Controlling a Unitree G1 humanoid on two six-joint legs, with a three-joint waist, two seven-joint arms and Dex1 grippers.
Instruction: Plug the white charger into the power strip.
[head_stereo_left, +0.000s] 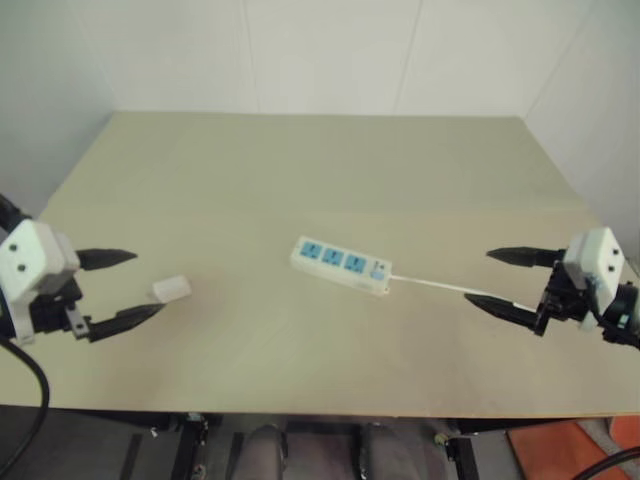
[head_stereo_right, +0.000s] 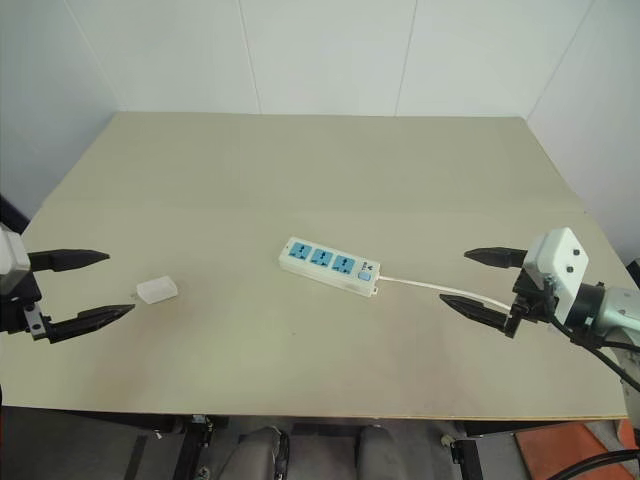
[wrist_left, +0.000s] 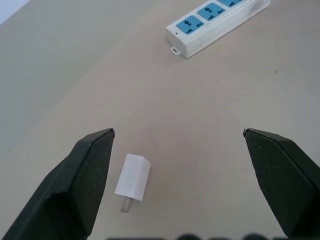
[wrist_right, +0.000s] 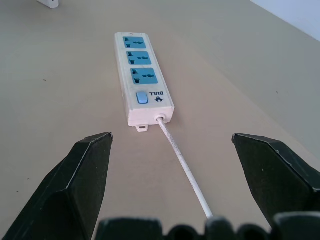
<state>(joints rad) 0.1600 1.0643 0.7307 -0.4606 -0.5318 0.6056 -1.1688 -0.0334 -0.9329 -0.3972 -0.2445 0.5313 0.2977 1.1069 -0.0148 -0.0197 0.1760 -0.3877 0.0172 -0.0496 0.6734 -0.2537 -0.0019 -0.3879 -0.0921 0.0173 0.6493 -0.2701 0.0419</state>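
The white charger (head_stereo_left: 171, 289) lies flat on the tan table at the left, its metal prongs visible in the left wrist view (wrist_left: 132, 176). My left gripper (head_stereo_left: 128, 287) hovers just left of it, open and holding nothing. The power strip (head_stereo_left: 341, 264) lies in the middle of the table with three blue socket faces up, its switch end and thin white cord (head_stereo_left: 450, 287) pointing right. My right gripper (head_stereo_left: 505, 279) is open over the cord, well right of the strip (wrist_right: 141, 74).
The tan table (head_stereo_left: 320, 170) has bare room behind and in front of the strip. White walls close in behind and on both sides. The table's front edge (head_stereo_left: 300, 408) runs just below both grippers.
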